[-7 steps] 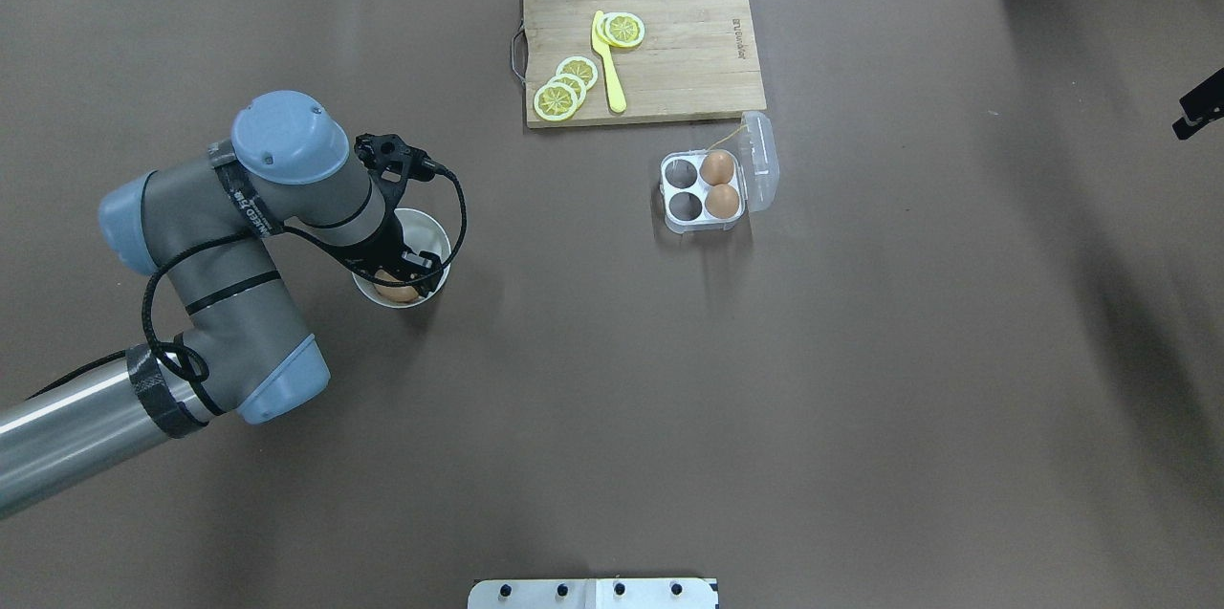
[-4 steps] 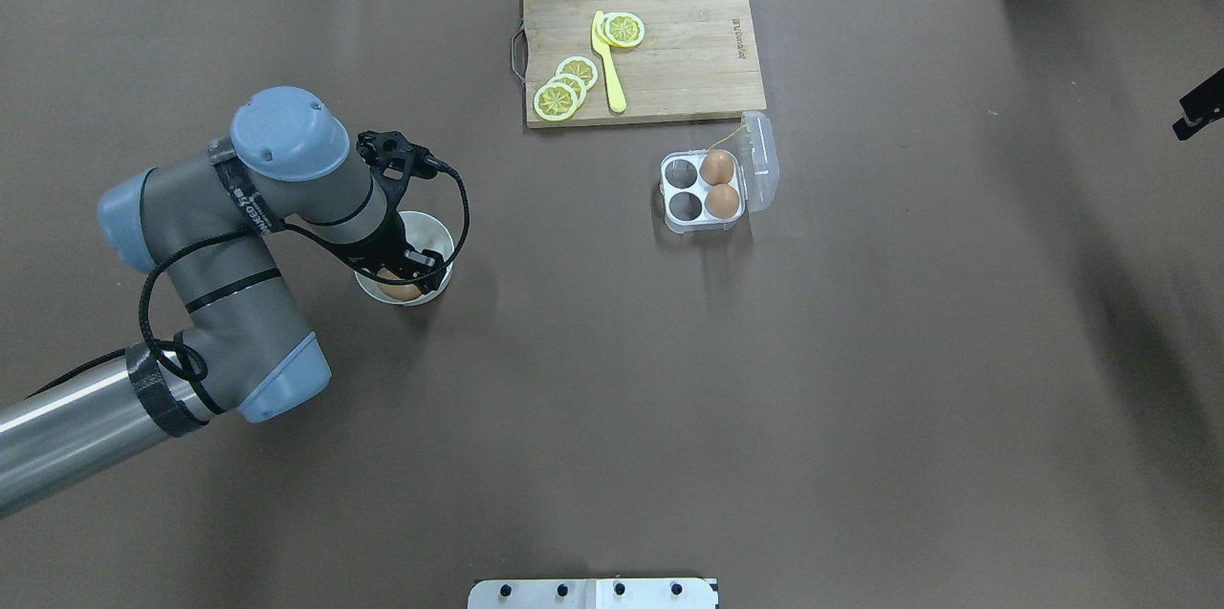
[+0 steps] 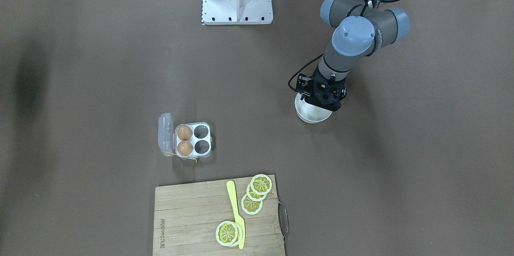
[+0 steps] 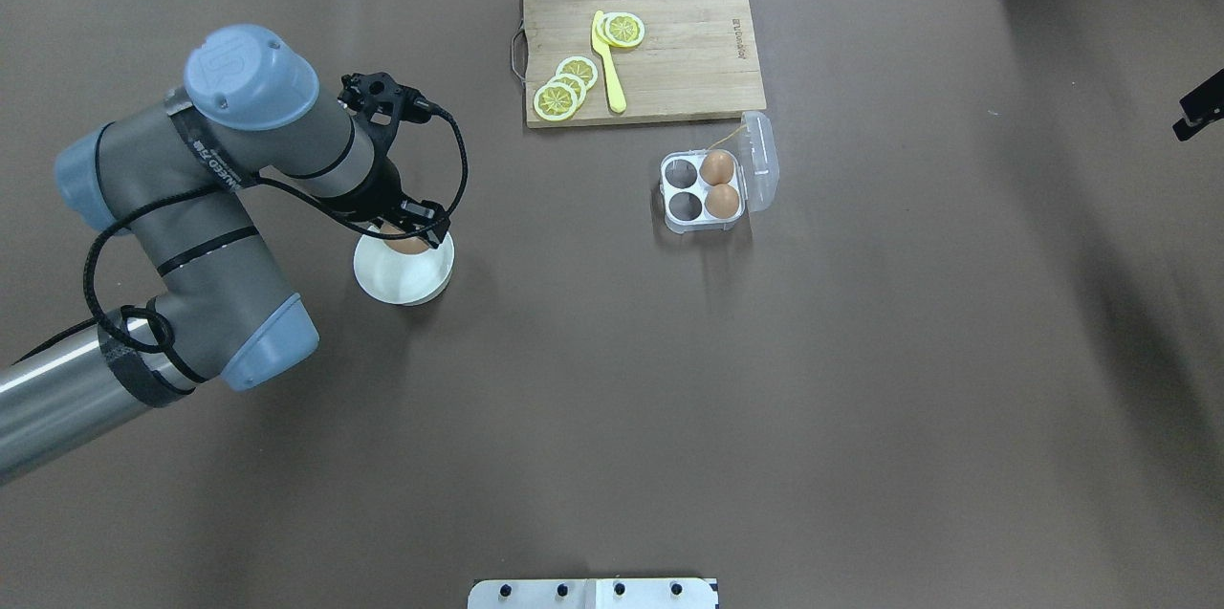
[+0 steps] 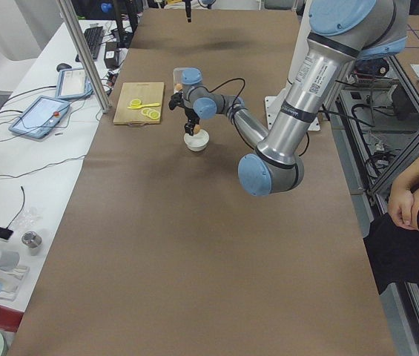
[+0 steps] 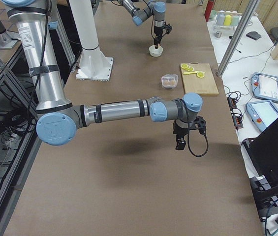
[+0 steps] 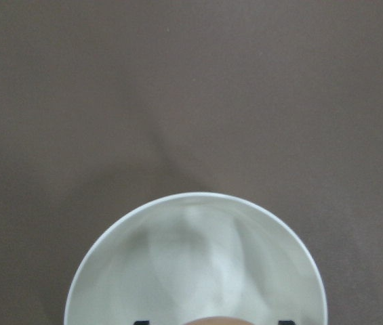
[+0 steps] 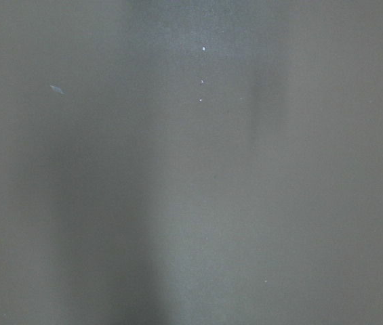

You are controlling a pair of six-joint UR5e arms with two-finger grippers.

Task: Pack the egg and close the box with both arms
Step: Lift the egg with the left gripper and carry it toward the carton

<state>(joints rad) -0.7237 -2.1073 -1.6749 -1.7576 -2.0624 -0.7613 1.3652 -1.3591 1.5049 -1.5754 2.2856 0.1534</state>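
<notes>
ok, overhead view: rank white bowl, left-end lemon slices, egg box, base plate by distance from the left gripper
1. White bowl: directly under the left gripper, whose jaws hold the egg.
2. Lemon slices: up-right, on the cutting board's left end.
3. Box: farther right, below the board's corner.
4. Base plate: bottom edge, farthest.

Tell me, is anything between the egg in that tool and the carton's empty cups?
Nothing visible does. The left tool holds the egg above the white bowl; only bare brown table lies between it and the egg carton. Its lid is open, and the two empty cups are on the bowl's side.
</notes>
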